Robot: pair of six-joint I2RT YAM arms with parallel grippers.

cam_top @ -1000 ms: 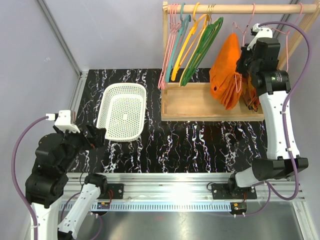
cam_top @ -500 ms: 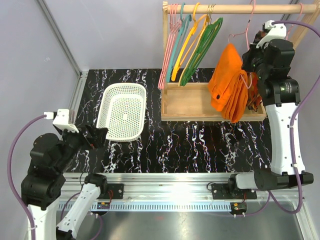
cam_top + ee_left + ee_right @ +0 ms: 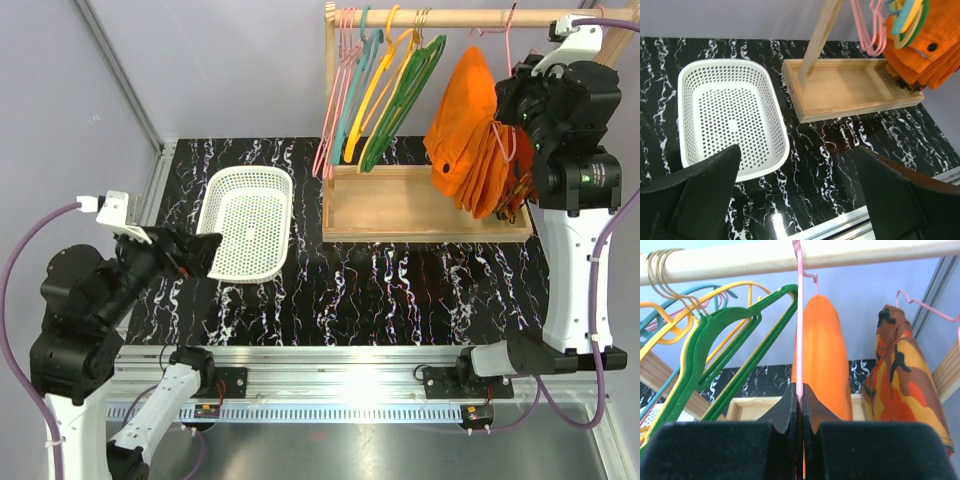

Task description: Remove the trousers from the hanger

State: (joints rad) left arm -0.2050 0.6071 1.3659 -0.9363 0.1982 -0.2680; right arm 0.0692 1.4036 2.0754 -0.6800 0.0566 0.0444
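The bright orange trousers (image 3: pixel 463 120) hang folded over the thin pink hanger (image 3: pixel 509 40) at the right end of the wooden rail (image 3: pixel 450 17). My right gripper (image 3: pixel 517 88) is shut on the hanger's pink wire (image 3: pixel 799 335) just under the rail, with the trousers (image 3: pixel 822 350) right behind its fingertips (image 3: pixel 790 400). The hanger's hook reaches rail height; I cannot tell whether it rests on the rail. My left gripper (image 3: pixel 205 250) is open and empty, raised at the left by the white basket (image 3: pixel 245 222). Its wrist view shows the trousers (image 3: pixel 935 45) at the far right.
A camouflage garment (image 3: pixel 905 390) hangs on another pink hanger right of the trousers. Green, yellow, teal and pink hangers (image 3: pixel 385 90) hang on the left part of the rail. A wooden tray (image 3: pixel 400 205) forms the rack's base. The basket (image 3: pixel 725 115) lies between my left fingers' view.
My right arm has risen and carried the pink hanger with the trousers up towards the rail. My left arm has lifted and shifted slightly forward, its gripper still open.
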